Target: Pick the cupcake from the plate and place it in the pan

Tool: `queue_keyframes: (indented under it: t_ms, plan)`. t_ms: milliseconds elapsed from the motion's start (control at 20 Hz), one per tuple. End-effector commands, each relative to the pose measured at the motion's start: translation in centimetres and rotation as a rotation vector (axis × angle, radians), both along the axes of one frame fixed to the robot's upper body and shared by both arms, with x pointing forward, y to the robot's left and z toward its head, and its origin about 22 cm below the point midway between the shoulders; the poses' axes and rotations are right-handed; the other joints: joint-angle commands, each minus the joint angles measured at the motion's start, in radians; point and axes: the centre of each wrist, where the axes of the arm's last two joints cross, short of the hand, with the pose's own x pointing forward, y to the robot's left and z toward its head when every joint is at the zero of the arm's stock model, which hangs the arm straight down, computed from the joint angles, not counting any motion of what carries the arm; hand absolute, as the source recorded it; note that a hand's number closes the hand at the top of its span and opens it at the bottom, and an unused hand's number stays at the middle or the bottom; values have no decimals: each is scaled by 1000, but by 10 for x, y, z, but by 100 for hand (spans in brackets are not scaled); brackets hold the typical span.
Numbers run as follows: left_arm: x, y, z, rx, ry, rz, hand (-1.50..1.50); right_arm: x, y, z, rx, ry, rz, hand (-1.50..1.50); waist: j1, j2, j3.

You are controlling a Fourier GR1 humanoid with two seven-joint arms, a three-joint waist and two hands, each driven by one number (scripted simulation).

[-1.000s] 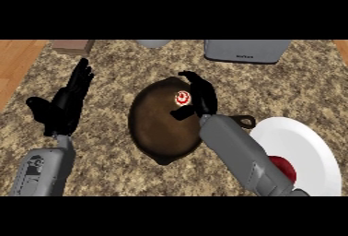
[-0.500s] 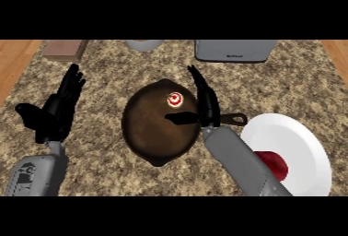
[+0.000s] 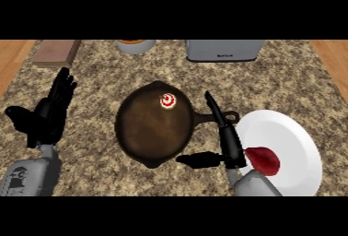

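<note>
Cupcake (image 3: 169, 101): lying in pan (image 3: 153, 138), toward its far rim, mid-tabletop (image 3: 285, 87) | Plate (image 3: 296, 138): near right edge, carries a red item (image 3: 263, 159) | Right robot hand (image 3: 228, 143): fingers straight, spread, between pan and plate, holding nothing | Left robot hand (image 3: 48, 117): open, fingers up, near left edge

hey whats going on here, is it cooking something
Not cooking. A cupcake already sits inside the dark pan on the stone counter. The right hand is open, fingers straight, over the pan's handle beside the white plate, which holds a red item. The left hand rests open, fingers up, at the left, touching nothing.
</note>
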Motion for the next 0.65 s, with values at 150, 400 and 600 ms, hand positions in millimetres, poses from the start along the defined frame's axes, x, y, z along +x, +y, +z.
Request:
queue_keyframes:
  t_ms: [150,400,600]
  plan:
    - [-4,5,-15,-4,4,-1,0,-93,-47,32,59,-30,42,-150,-4,3,-1]
    - [1,2,5,21,3,-16,0,-137,-62,61,29,-22,37,-150,9,5,0]
    - [-4,-12,4,-12,-15,-27,0,-125,-66,54,-61,9,8,-150,18,7,0]
